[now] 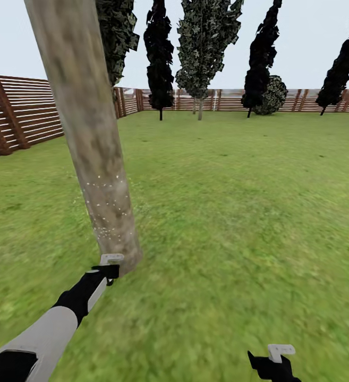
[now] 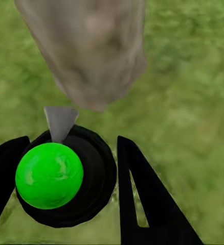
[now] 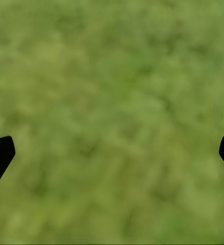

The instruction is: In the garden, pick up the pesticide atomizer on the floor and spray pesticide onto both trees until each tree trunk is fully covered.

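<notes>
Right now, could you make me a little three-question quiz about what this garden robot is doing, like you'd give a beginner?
1. True or false: the right gripper holds the pesticide atomizer.
2. What does the atomizer's grey nozzle point at? A) the wooden fence B) the tree trunk C) the sky
3. Fill in: fine white specks dot the trunk's ____ part.

Key: 1. False; the left gripper is closed on it, while the right one hangs open over grass. 2. B. 3. Lower.
</notes>
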`<state>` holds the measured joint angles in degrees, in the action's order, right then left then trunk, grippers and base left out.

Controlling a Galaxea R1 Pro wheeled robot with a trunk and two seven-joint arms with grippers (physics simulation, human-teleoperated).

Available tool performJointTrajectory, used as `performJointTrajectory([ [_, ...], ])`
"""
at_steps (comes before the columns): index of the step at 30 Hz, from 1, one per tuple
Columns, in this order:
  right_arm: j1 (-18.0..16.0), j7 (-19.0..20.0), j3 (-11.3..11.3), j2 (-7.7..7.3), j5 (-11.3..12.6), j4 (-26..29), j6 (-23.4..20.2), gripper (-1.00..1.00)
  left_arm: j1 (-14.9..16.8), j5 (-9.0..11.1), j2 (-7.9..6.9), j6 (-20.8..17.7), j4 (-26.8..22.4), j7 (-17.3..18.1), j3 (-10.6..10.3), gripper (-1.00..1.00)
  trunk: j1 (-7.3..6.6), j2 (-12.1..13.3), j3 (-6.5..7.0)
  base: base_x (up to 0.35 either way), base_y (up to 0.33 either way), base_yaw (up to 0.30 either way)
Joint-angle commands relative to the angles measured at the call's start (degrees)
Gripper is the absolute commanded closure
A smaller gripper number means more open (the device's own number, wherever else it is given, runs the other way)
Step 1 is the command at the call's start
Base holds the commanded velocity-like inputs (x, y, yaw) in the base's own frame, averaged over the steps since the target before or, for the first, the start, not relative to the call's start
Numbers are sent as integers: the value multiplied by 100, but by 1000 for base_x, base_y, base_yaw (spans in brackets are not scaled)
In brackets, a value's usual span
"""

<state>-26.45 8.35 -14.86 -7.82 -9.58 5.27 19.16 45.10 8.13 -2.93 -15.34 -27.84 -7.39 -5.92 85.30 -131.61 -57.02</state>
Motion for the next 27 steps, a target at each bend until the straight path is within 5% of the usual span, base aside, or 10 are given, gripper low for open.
performJointTrajectory([
  [1, 0, 0, 0, 0, 0, 0, -3, -100, -1, 31, 13, -3, 7, -160, -4, 100, 0, 0, 0, 213, -204, 267],
  [9, 0, 5, 0, -16, -9, -1, -5, -100, -28, 66, 63, -4, 84, -198, 3, 100, 0, 0, 0, 122, -244, 54],
  [13, 0, 0, 0, -1, 0, 0, -8, -100, -54, 403, 57, 4, 85, -202, 4, 100, 0, 0, 0, 2, -275, 27],
  [27, 0, 9, 0, 0, -9, -3, -9, -100, -54, 417, 58, -4, 85, -203, 4, 100, 0, 0, 0, 70, -275, 210],
])
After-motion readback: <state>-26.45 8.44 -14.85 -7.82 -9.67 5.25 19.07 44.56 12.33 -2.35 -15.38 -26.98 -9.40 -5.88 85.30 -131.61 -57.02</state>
